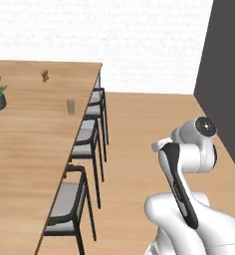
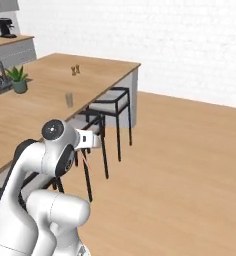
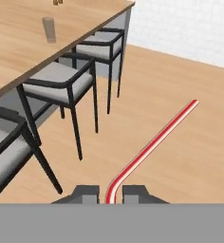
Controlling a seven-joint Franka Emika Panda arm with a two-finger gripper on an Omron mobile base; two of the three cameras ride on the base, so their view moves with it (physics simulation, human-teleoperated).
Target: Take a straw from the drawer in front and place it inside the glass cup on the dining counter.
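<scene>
Clearly the gripper [image 3: 110, 192] pinches the straw [image 3: 152, 142] at its bent end, above the floor [image 3: 180, 95]; the cup [image 3: 48, 29] stands on the table [image 3: 19, 52].

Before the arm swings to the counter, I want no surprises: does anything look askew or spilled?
Nothing stands out. The glass cup stands upright on the dining counter, the stools are tucked in, and the gripper holds the straw by its bent end.
</scene>
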